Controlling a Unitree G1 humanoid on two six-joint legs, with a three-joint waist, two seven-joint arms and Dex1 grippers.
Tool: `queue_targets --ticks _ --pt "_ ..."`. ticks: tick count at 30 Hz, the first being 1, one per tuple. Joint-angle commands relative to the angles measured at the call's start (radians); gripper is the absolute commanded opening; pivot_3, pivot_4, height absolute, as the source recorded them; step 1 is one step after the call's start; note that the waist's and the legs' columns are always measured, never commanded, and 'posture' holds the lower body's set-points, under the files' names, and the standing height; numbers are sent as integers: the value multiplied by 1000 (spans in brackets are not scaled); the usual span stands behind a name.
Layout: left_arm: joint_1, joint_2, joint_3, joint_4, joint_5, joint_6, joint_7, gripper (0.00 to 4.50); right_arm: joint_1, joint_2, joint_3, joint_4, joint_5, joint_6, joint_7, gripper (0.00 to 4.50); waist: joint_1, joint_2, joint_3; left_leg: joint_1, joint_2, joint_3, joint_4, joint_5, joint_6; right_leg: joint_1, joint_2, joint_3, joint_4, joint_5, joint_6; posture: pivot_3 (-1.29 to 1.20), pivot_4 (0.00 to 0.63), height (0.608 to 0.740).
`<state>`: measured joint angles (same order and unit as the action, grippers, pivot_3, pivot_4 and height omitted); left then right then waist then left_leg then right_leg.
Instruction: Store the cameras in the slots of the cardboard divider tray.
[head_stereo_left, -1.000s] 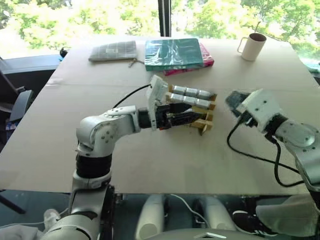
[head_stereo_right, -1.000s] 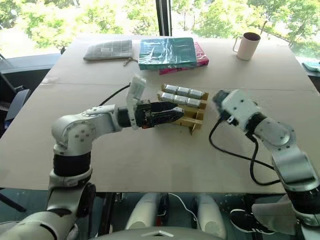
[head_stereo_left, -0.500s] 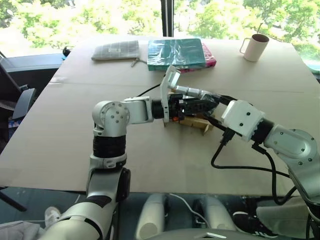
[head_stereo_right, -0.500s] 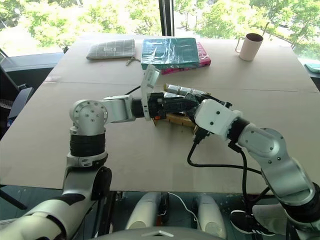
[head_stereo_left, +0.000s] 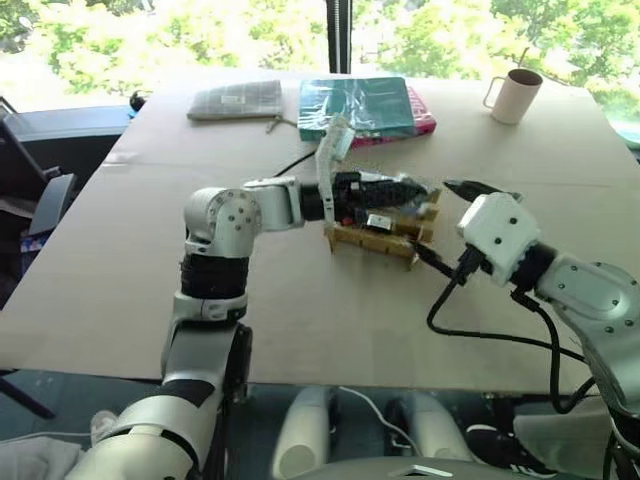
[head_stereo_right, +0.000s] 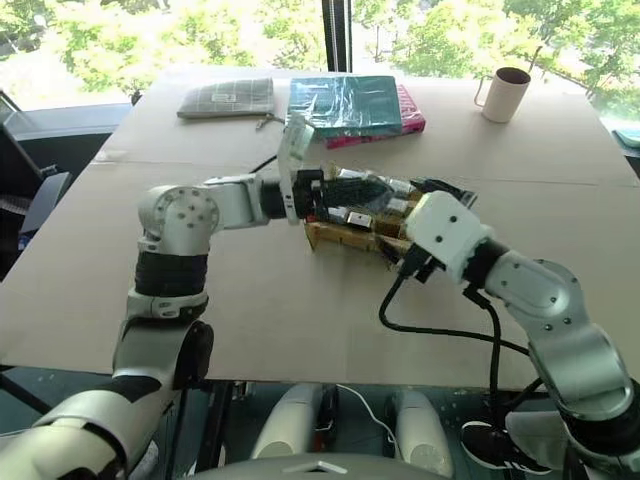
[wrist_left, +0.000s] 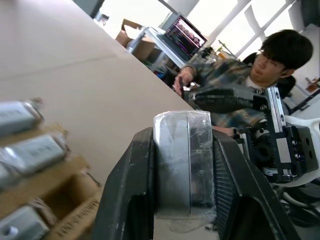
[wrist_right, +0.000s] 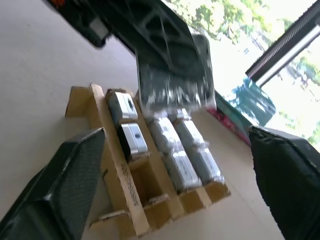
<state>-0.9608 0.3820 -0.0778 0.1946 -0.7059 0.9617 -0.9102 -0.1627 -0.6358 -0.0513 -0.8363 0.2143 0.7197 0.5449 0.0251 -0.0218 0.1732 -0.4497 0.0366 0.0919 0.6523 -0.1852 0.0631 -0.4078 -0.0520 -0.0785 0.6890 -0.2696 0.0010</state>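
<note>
Over the cardboard divider tray (head_stereo_left: 375, 240) my left gripper (wrist_left: 182, 135) reaches in from the left, shut on a shiny wrapped camera (wrist_left: 182, 165). That held camera (wrist_right: 172, 82) hangs just above the tray's rows. Several silvery cameras (wrist_right: 182, 150) stand in the tray's slots, and two white ones with black faces (wrist_right: 131, 137) sit in the row beside them. To the right of the tray my right gripper (wrist_right: 175, 135) is open and faces the held camera. Nothing is between its fingers (wrist_right: 65, 185).
A beige mug (head_stereo_left: 513, 95) stands at the far right of the table. A teal book (head_stereo_left: 355, 105) on a pink one (head_stereo_left: 420, 125) and a grey pouch (head_stereo_left: 237, 100) lie at the back. A black cable (head_stereo_left: 480, 335) loops under my right arm. A person (wrist_left: 270, 65) sits to the right of the table.
The right gripper brought a camera in to the left gripper above the tray, opened and drew back to the right. The left gripper shut on that camera.
</note>
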Motion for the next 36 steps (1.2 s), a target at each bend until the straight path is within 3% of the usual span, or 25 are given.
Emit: queue_targets --ticks 1,5,11,18,25,31,35,36 --pt "-97 41 -161 166 209 -364 -303 873 84 2 -188 -85 135 57 53 4422 0 0 0 0 0 1 -1 0 0 0 0 1 0 0 0 0 150 740" --pt "-200 -26 -274 454 405 -744 -482 873 231 -26 -362 -146 214 67 107 4422 7 0 0 0 0 1 -2 -1 2 0 0 0 -3 0 0 0 150 740" --pt "-309 -131 -305 791 585 -1107 -516 873 322 -18 -452 -209 268 69 53 4422 8 0 0 -4 1 0 -1 -4 6 -2 2 0 -6 0 0 0 150 740" --pt "-374 -197 -286 987 703 -1275 -467 873 456 -57 -447 -211 354 -37 -44 4422 5 0 0 -7 1 -2 -1 -4 7 -2 2 -2 -9 -2 4 0 150 740" --pt "-388 -226 -290 1053 817 -1375 -392 873 567 -121 -479 -211 443 -133 -121 4422 3 0 0 -8 1 -3 0 -4 7 -2 2 -3 -9 -2 5 0 150 740" --pt "-398 -232 -291 1078 892 -1408 -370 873 642 -176 -485 -211 488 -214 -160 4422 2 0 0 -8 1 -4 0 -4 7 -2 3 -3 -9 -2 5 0 150 740" --pt "-416 -252 -228 1083 855 -1373 -406 873 656 -191 -498 -211 511 -213 -161 4422 1 0 0 -8 1 -4 1 -4 8 -1 3 -4 -9 -2 5 0 150 740" --pt "-430 -259 -181 1076 805 -1332 -444 1887 650 -194 -500 -211 515 -205 -161 4500 0 0 0 -8 1 -4 1 -4 8 -1 3 -4 -9 -2 5 0 150 740"
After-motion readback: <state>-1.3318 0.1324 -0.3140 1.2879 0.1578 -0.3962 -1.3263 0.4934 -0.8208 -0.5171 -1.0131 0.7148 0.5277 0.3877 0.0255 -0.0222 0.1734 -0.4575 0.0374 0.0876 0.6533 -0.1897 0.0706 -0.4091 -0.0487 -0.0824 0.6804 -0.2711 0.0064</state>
